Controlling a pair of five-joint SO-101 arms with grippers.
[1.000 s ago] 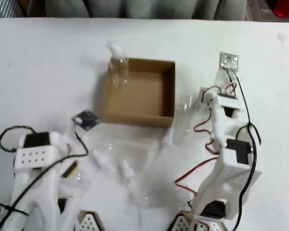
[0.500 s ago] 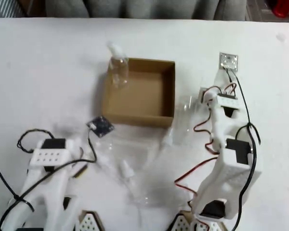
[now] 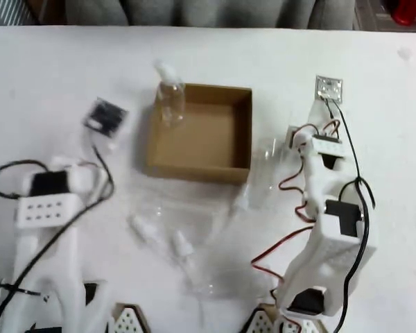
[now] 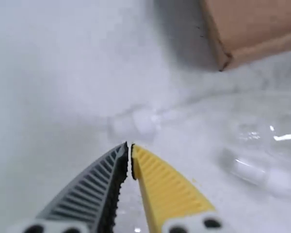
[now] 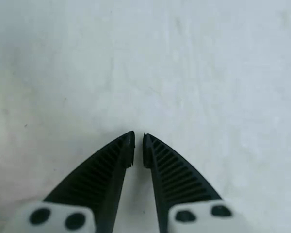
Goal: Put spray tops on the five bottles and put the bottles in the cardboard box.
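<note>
The cardboard box (image 3: 194, 170) sits open at the table's middle, and its corner (image 4: 247, 29) appears in the left wrist view. A clear bottle with a white spray top (image 3: 170, 97) stands at the box's far left corner. Several clear bottles (image 3: 194, 215) and loose white spray tops (image 3: 142, 227) lie in front of the box. My left gripper (image 4: 130, 148) is shut on nothing, just above the table near a blurred spray top (image 4: 136, 124) and a lying bottle (image 4: 262, 165). My right gripper (image 5: 138, 138) is shut over bare table.
The left arm (image 3: 45, 205) stands left of the box, its wrist camera (image 3: 105, 116) raised. The right arm (image 3: 326, 208) stands right of the box with red and black cables. Another clear bottle (image 3: 267, 166) lies between the box and the right arm.
The left arm first shifted right toward the loose tops, then swung away to the left and farther back. The right arm and the bottles stayed put.
</note>
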